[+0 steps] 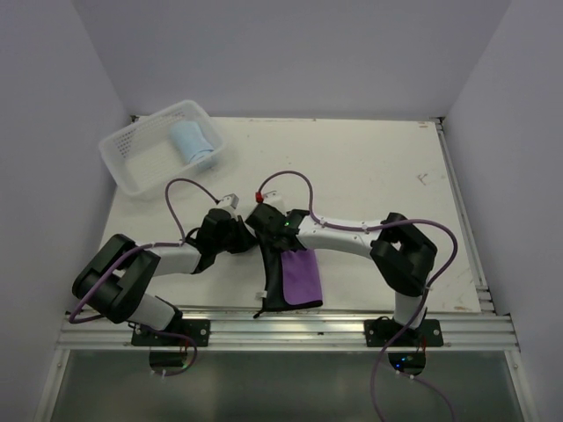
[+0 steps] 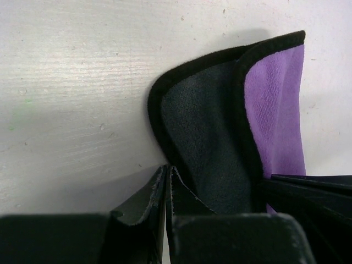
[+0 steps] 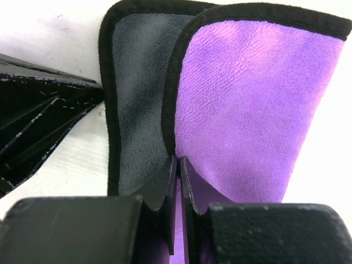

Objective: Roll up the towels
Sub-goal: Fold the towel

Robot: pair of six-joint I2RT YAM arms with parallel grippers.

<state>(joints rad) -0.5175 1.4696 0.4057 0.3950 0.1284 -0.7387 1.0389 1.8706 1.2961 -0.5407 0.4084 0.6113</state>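
Observation:
The purple towel with a dark grey-black face lies near the table's front edge, its far end lifted and folded. My left gripper is shut, its tips just outside the towel's black hem beside the grey face. My right gripper is shut on the fold where the grey and purple faces meet; purple cloth shows between its jaws. The light blue towel lies rolled in the white basket.
The basket stands at the table's far left corner. The two grippers are close together over the towel's far end; the right gripper's fingers show in the left wrist view, the left's in the right wrist view. White walls enclose the table.

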